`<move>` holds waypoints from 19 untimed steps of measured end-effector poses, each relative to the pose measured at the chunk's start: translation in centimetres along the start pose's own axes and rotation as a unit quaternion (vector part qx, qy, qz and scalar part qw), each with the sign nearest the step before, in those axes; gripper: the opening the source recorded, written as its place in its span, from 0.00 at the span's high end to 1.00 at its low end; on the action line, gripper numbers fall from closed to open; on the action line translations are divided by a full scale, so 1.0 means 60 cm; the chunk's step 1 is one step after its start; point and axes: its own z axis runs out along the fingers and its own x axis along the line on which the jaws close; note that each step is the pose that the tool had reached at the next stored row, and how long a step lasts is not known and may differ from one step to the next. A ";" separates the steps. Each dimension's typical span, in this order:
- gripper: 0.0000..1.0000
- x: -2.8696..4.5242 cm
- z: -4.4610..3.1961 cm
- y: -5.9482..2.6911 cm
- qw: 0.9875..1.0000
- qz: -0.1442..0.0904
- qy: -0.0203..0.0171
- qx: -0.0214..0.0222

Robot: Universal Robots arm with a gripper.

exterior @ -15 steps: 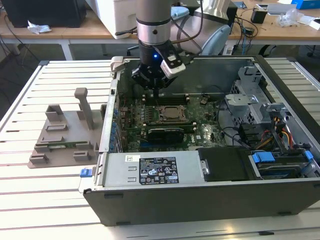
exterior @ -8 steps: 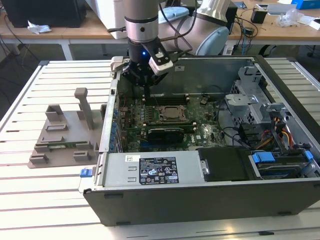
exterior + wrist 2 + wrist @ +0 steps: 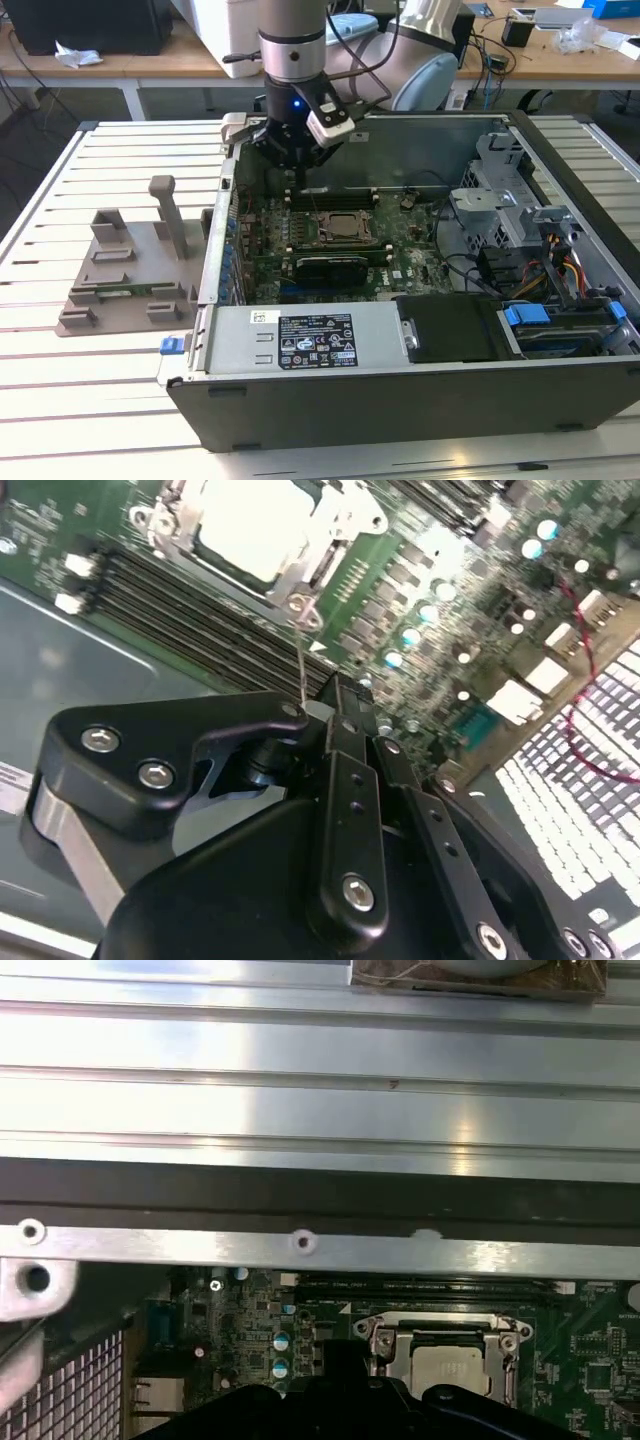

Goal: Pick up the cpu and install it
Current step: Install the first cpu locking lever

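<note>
Outside first: the exterior view shows one open case [image 3: 420, 385] lying on a slatted table [image 3: 60, 400], with one arm [image 3: 292, 50] reaching down over its far edge. The gripper [image 3: 297, 160] hangs just above the green board [image 3: 400, 260], beside the socket [image 3: 345, 228] on the exterior view's left and a little beyond it. One cpu [image 3: 347, 228] lies in that socket, framed by the metal bracket. One black card [image 3: 333, 268] sits just nearer the camera than the socket. On the table at the exterior view's left stands one grey holder [image 3: 130, 270], with a green stick [image 3: 120, 293] lying in it. Whether the gripper is clenched or released I cannot tell from here.

Next, the second wrist view adds the gripper [image 3: 335, 695] from close behind: its black fingers [image 3: 340, 730] meet at the tips, closed with nothing between them. Beyond them the cpu [image 3: 255, 525] shows as a pale square in its socket [image 3: 300, 575], beside dark memory slots [image 3: 190, 610].

Lastly, the first wrist view gives the table slats [image 3: 300, 1070] and the case edge [image 3: 300, 1245] with three screw holes, and below it the cpu [image 3: 450, 1370] seated in the socket [image 3: 375, 1335].
</note>
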 end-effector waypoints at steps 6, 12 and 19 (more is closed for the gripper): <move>0.89 -0.028 0.001 -0.001 1.000 0.000 0.003 -0.002; 0.89 -0.055 0.003 -0.001 1.000 0.000 0.006 -0.002; 0.89 -0.055 0.004 -0.004 1.000 0.000 0.006 -0.004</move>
